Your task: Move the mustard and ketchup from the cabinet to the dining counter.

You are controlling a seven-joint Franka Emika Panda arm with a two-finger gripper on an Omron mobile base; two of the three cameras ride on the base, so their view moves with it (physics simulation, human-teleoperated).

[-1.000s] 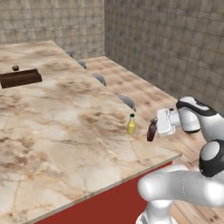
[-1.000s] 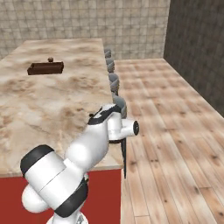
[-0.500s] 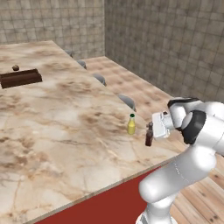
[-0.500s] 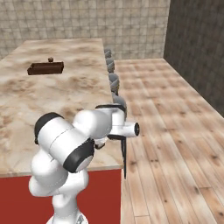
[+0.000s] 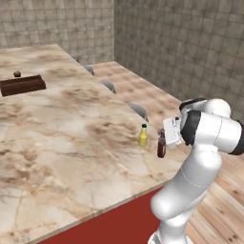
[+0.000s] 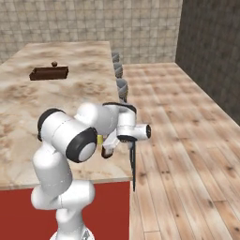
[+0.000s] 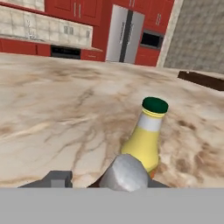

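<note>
Gripper [image 5: 163, 141] is pinched on the ketchup [image 5: 161, 145], bottle upright, its base at or just above the dining counter [image 5: 66, 133] near the right edge; contact not resolvable. Mustard [image 5: 143, 135] stands upright on the counter just beside it, further in from that edge. Judgement: release means lowering straight down, clear of the mustard.
</note>
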